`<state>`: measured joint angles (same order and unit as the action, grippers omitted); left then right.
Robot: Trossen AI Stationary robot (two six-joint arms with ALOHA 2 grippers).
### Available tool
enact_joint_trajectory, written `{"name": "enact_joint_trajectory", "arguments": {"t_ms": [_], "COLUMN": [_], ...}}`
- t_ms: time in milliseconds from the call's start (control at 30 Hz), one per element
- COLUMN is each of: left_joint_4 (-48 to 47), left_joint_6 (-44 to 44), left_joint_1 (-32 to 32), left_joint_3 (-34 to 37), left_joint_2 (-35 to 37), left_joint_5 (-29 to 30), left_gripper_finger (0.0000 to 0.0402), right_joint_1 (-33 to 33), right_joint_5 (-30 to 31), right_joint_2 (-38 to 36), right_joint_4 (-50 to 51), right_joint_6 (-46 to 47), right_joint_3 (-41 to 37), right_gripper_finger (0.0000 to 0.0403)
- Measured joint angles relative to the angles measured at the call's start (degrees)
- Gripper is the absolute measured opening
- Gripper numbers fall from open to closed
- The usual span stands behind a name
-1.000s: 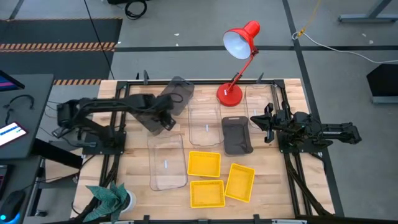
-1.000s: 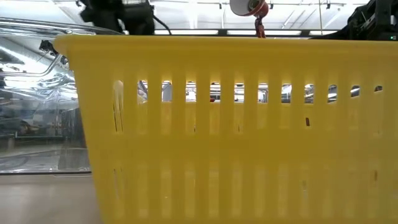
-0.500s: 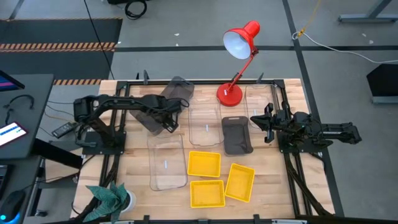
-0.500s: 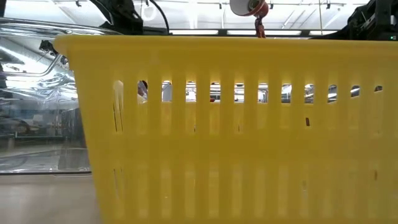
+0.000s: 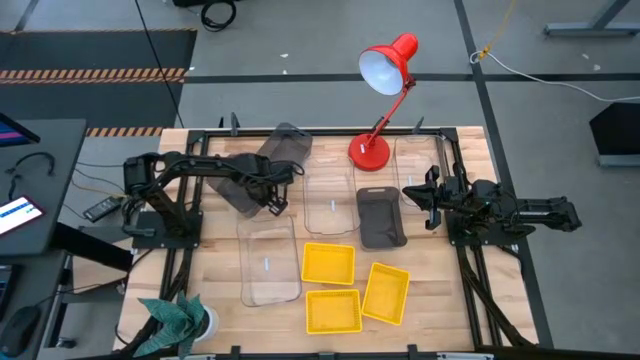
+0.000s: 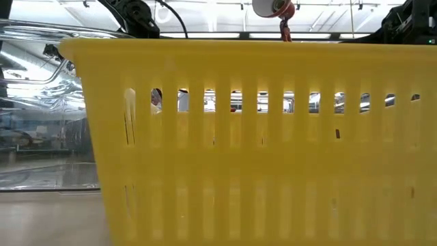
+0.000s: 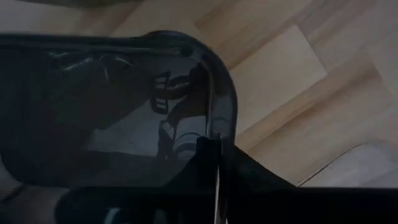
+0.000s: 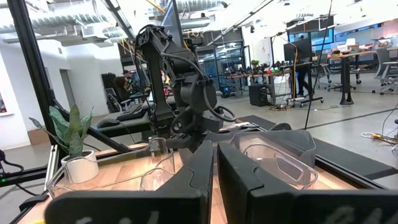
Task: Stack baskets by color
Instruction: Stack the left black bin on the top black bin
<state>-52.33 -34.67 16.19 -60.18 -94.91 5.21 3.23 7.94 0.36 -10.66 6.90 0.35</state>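
Note:
My left gripper (image 5: 275, 198) is at the back left of the table, shut on the rim of a dark grey basket (image 5: 238, 194). In the left wrist view the dark rim (image 7: 214, 93) runs between the closed fingers (image 7: 208, 163). A second dark grey basket (image 5: 286, 150) sits mid-table. Clear baskets lie at the front left (image 5: 268, 262), the centre (image 5: 328, 200) and the back right (image 5: 414, 160). Three yellow baskets (image 5: 329, 263) (image 5: 332, 311) (image 5: 386, 293) cluster at the front. My right gripper (image 5: 418, 200) waits shut at the right, holding nothing.
A red desk lamp (image 5: 372, 150) stands at the back centre, its head reaching past the table edge. A potted plant (image 5: 175, 318) sits at the front left corner. In the low view a yellow basket (image 6: 259, 137) fills most of the picture, with a clear basket (image 6: 41, 109) to its left.
The left gripper's fingers have closed onto the dark grey basket's rim, and the left arm has moved slightly down. The right arm has not moved.

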Motion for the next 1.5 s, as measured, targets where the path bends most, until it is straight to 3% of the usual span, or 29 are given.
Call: {"name": "enact_joint_trajectory", "arguments": {"t_ms": [267, 467, 633, 833, 900, 1200, 1300, 1500], "left_joint_4": [-6.7, -21.1, -27.0, -27.5, -25.2, -13.3, -9.7, -6.0], "left_joint_6": [-0.7, -0.7, 2.5, 21.9, 30.1, 61.3, 66.8, 72.0], "left_joint_1": [-1.1, -3.2, -4.5, -7.1, -7.8, -7.7, -6.9, -2.9], "left_joint_3": [-2.3, -12.2, -20.0, -24.3, -24.2, -16.8, -14.7, -11.6], "left_joint_2": [0.9, 1.0, 1.1, 1.1, 1.2, 1.1, 1.0, 1.0], "left_joint_5": [0.4, 8.7, 17.6, 29.8, 31.5, 30.1, 29.9, 22.8], "left_gripper_finger": [0.0003, 0.0002, 0.0001, 0.0001, 0.0001, 0.0, 0.0, 0.0], "right_joint_1": [0.0, 0.0, 0.0, 0.0, 0.0, 0.0, 0.0, 0.0], "right_joint_5": [0.0, -0.1, -0.1, -0.1, -0.1, -0.1, -0.1, -0.1], "right_joint_2": [0.0, 0.0, 0.0, 0.0, 0.0, 0.0, 0.0, 0.0], "right_joint_4": [0.0, 0.0, 0.0, 0.0, 0.0, 0.0, 0.0, 0.0], "right_joint_6": [0.0, 0.0, 0.0, 0.0, 0.0, 0.0, 0.0, 0.0], "right_joint_3": [0.0, 0.0, 0.0, 0.0, 0.0, 0.0, 0.0, 0.0], "right_gripper_finger": [0.0029, 0.0029, 0.0029, 0.0029, 0.0029, 0.0029, 0.0029, 0.0029]}}
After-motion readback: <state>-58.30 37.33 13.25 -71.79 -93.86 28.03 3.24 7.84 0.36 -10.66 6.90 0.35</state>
